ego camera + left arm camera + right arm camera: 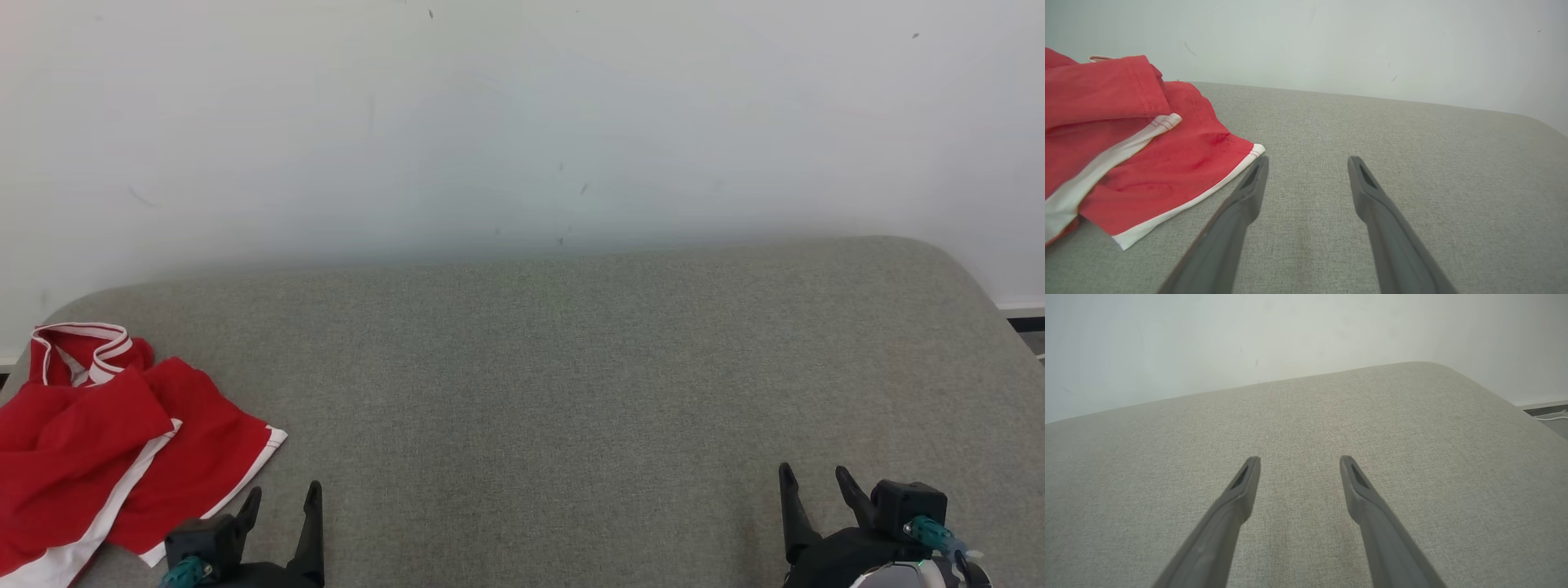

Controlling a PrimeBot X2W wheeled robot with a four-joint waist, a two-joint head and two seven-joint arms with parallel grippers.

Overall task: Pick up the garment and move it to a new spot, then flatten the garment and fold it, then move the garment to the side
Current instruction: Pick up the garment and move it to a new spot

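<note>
A crumpled red garment with white trim (90,441) lies at the left edge of a grey upholstered worktop (571,367). Its collar faces the wall, and its white hem runs diagonally toward the robot. The left claw (283,494) hovers just beside that hem, with the cloth to its left and slightly ahead. Its fingers are spread and hold nothing. The right claw (814,474) is also spread and empty, well apart across bare fabric. The left arm is clearly nearer for the pickup.
</note>
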